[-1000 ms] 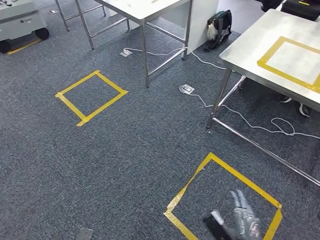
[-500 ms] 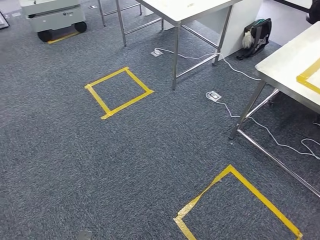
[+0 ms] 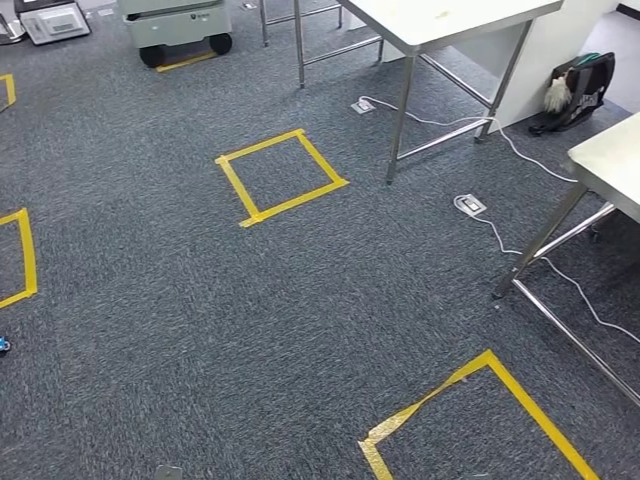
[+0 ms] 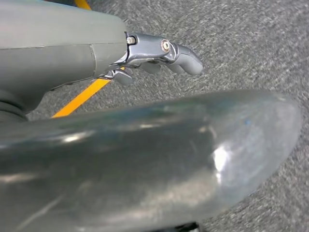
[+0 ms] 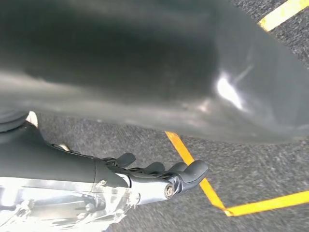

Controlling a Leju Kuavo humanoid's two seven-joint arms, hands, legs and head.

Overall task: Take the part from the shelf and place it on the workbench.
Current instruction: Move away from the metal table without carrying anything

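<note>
1. Head view: grey carpet (image 3: pixel 189 330), yellow tape square (image 3: pixel 281 176) mid-floor, corner of another tape square (image 3: pixel 468 415) near the bottom, white table (image 3: pixel 445 20) behind, workbench (image 3: pixel 613 160) edge at right, cable (image 3: pixel 528 255) under it
2. Left wrist view: left hand (image 4: pixel 160 53) hangs over carpet, fingers stretched out, holding nothing
3. Right wrist view: right hand (image 5: pixel 164 179) fingers extended over tape line, nothing held
4. Part and shelf: can't tell where

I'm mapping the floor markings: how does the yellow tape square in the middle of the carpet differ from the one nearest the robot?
The middle tape square shows whole, all four sides in view; the near tape square is cut off by the picture's bottom edge. The middle one's tape looks clean and even; the near one's looks worn at its left corner. Both are yellow outlines on the grey carpet.
</note>
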